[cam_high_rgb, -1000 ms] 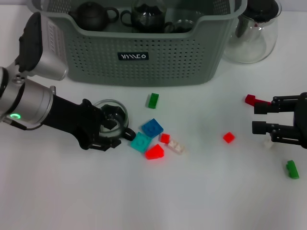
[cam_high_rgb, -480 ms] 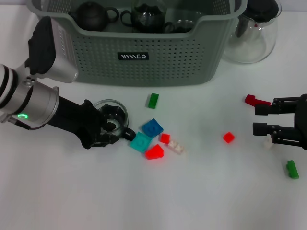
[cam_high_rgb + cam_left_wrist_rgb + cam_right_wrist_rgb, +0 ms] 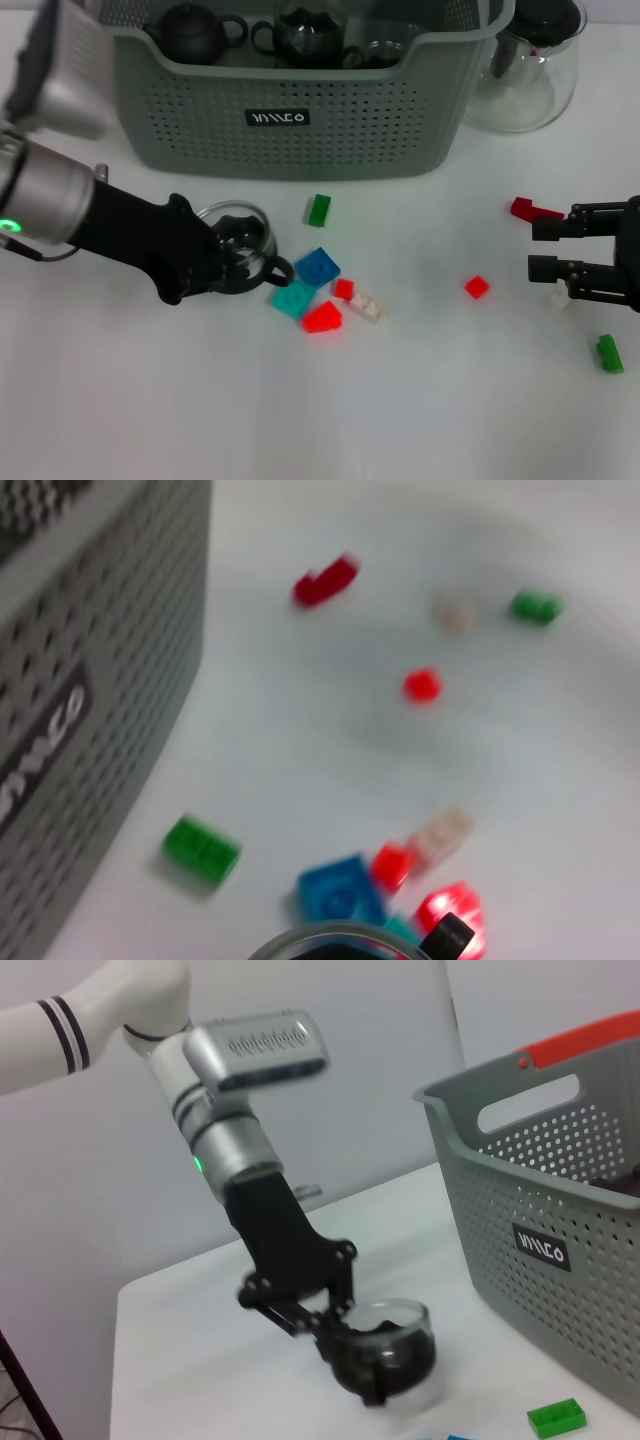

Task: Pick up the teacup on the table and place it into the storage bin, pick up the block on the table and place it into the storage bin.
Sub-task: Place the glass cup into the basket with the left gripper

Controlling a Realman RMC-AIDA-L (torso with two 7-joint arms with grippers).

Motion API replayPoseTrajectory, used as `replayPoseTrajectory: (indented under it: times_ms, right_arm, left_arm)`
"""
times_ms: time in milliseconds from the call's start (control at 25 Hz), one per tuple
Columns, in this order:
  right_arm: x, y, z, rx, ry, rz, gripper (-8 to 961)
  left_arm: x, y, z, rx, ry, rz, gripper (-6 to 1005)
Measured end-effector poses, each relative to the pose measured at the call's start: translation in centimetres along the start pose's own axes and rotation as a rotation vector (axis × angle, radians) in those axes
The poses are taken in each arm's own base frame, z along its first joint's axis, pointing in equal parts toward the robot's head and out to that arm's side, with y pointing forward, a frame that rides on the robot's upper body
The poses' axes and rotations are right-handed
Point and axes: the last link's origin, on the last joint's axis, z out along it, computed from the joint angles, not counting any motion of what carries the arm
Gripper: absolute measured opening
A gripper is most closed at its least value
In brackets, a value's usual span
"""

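Now I am gripping the teacup point(image 3: 240, 245) in my left gripper point(image 3: 228, 262), fingers closed across its glass rim, one inside the bowl and one outside, as the right wrist view shows. From that view the cup seems just clear of the table point(image 3: 400, 400), though I cannot be sure. It is hanging in front of the bin point(image 3: 300, 120), whose front wall rises beyond it. To do this well, I am judging that I should be lifting straight up until the cup tops the rim, keeping it level, then carrying it over a free spot beside the teapots point(image 3: 195, 32). My right gripper point(image 3: 545, 248) is waiting open near the red block point(image 3: 476, 287).
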Motion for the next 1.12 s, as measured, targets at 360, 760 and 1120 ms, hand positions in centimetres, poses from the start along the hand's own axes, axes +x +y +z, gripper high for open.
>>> replayPoseTrajectory:
  times_ms: [360,760,1120]
  right_arm:
    - [0.0,0.0,0.0,0.000,0.001,-0.002,517]
    - [0.1,0.1,0.1,-0.005,0.001,0.006,517]
    - [0.7,0.1,0.3,-0.003,-0.004,0.025,516]
  left_arm:
    - [3.9,1.3,-4.8,-0.213,0.439,0.115,54]
    - [15.3,-4.9,-10.1,0.060,0.691,-0.103,54]
    - [21.1,-10.4,-5.2,0.290,0.549,-0.330,52]
